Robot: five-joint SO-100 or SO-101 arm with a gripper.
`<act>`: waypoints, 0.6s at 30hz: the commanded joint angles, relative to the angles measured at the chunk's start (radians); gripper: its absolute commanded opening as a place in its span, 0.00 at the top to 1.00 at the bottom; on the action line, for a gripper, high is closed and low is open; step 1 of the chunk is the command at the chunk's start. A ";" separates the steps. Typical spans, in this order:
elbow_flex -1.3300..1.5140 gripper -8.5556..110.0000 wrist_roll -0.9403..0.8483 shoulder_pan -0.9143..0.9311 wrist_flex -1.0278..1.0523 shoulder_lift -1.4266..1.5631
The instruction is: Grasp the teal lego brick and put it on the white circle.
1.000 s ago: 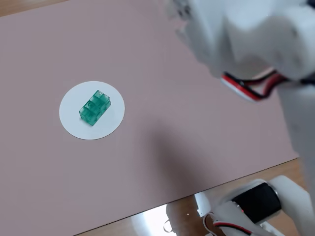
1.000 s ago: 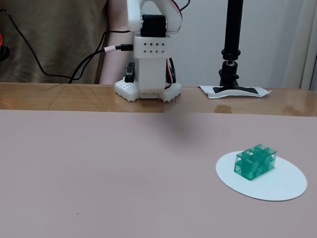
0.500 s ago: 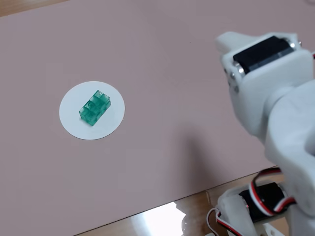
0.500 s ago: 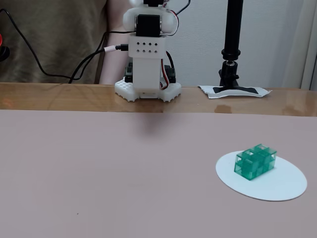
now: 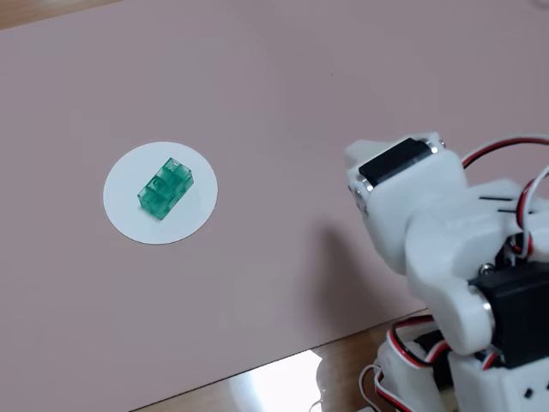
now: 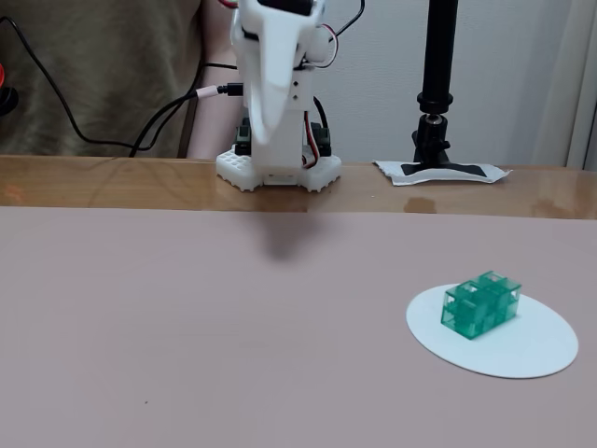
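The teal lego brick [image 5: 165, 189] [image 6: 481, 304] lies on the white circle [image 5: 129, 215] [image 6: 522, 355], a little off the disc's middle, with nothing touching it. My gripper [image 6: 265, 135] [image 5: 358, 156] hangs folded close to the arm's base, far from the brick. Its white fingers point down at the mat, look pressed together and hold nothing.
A pink mat [image 6: 187, 317] covers the table, with a wooden strip [image 6: 112, 182] behind it where the arm's base [image 6: 278, 173] stands. A black camera post [image 6: 438, 84] rises at the back right. Cables and a person in a brown shirt [image 6: 93, 65] are behind.
The arm has folded further, swinging the gripper down in front of its base. The brick and the disc have not moved.
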 commanded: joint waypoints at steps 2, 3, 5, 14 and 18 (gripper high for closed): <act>0.063 0.89 -0.023 0.014 0.005 0.040; 0.071 0.89 -0.025 0.015 0.005 0.040; 0.086 0.89 -0.023 0.015 0.005 0.040; 0.153 0.89 -0.018 0.012 -0.020 0.040; 0.153 0.89 -0.029 0.009 -0.020 0.040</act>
